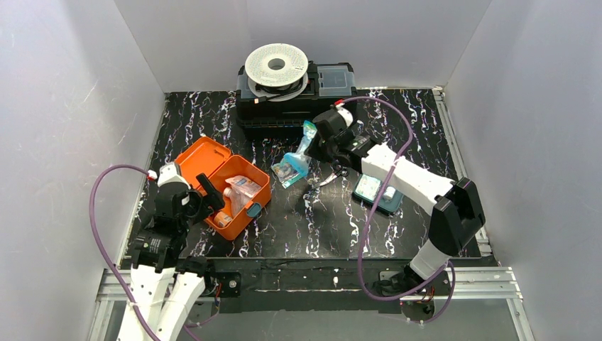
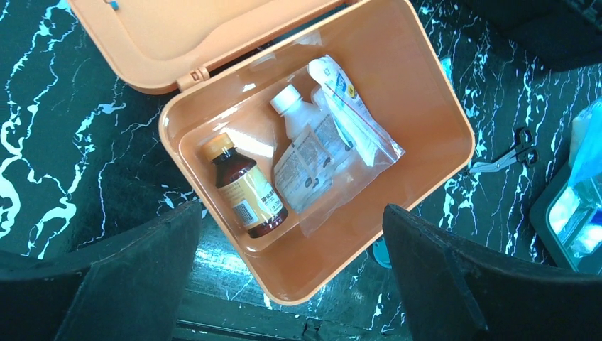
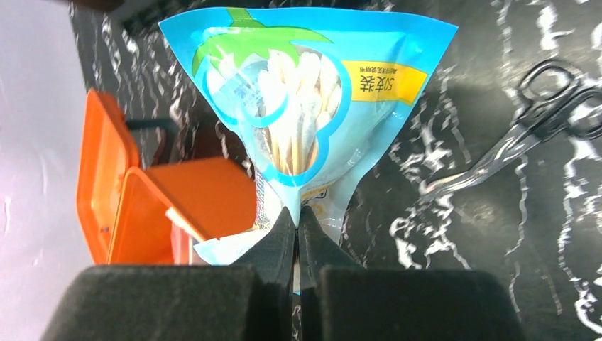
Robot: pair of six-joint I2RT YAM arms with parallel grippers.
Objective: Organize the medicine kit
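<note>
Above the surface (image 1: 312, 227), right tool (image 3: 297, 213) pinches a cotton-swab packet (image 3: 298, 106); left tool (image 2: 291, 212) spread wide over the open medicine kit (image 2: 422, 96).

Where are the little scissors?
In the top view, the scissors lie on the black marbled table near the middle, between the cotton swab bag held by the right claw and the teal tray on their right.

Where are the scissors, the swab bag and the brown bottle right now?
scissors (image 3: 479, 167), right wrist view, on the blades.
swab bag (image 3: 305, 121), right wrist view, on its clear window.
brown bottle (image 2: 245, 193), left wrist view, on its label.
</note>
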